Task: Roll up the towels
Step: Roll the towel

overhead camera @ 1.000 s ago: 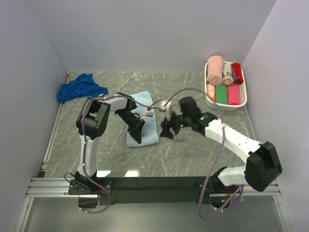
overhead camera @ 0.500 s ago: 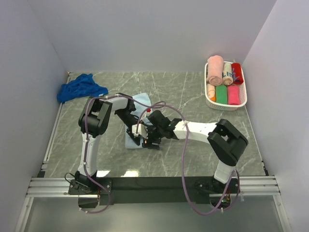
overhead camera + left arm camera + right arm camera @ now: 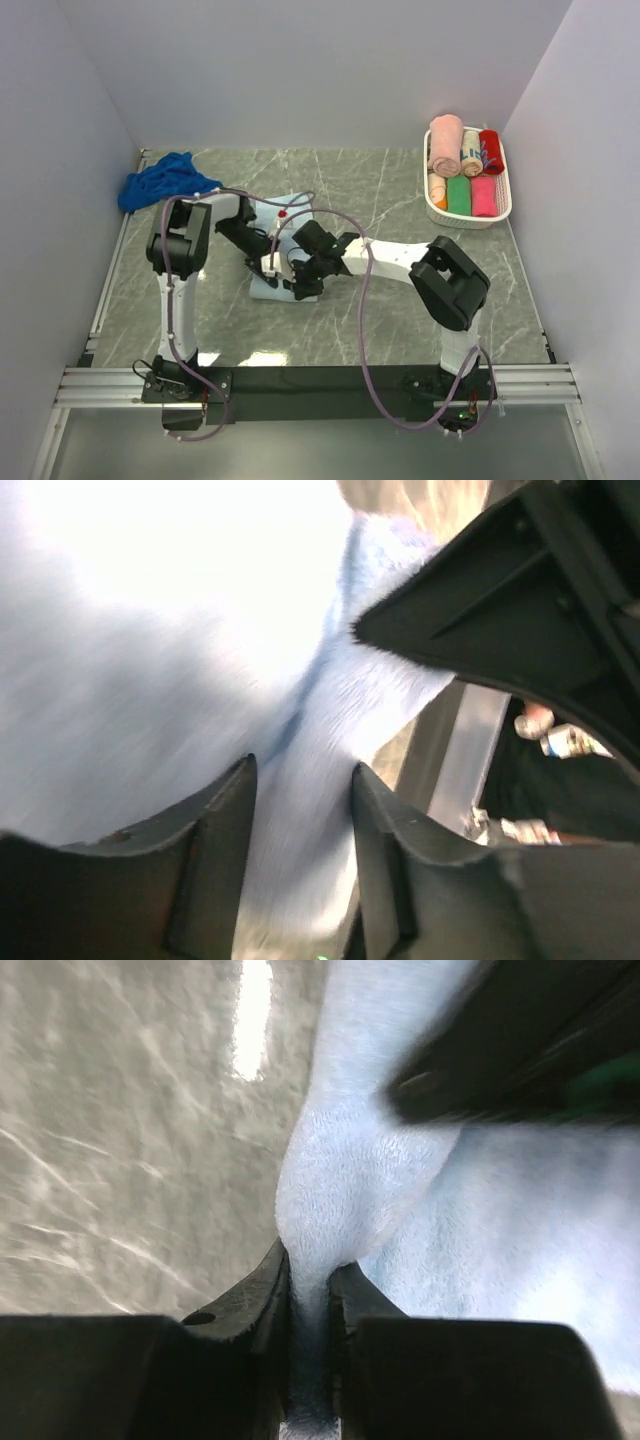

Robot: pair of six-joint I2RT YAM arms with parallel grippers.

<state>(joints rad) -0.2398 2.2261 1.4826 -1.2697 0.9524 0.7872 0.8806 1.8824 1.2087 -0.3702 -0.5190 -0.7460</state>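
Right arm (image 3: pixel 400 262) stretched left, end effector (image 3: pixel 310 1272) pinching pale blue towel (image 3: pixel 345 1175)

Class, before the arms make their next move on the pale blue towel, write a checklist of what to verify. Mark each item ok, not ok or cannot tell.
1. Right hand grips the pale sky blue terry towel: ok, its fingers pinch a raised fold.
2. Left hand grips that towel: not ok, its fingers stand apart with cloth showing between them.
3. Roll started: cannot tell, the arms hide much of the towel from above.
4. Crumpled deep royal blue terry towel clear of both arms: ok, it lies in the far left corner.
5. White plastic basket out of the way: ok, it sits at the far right.
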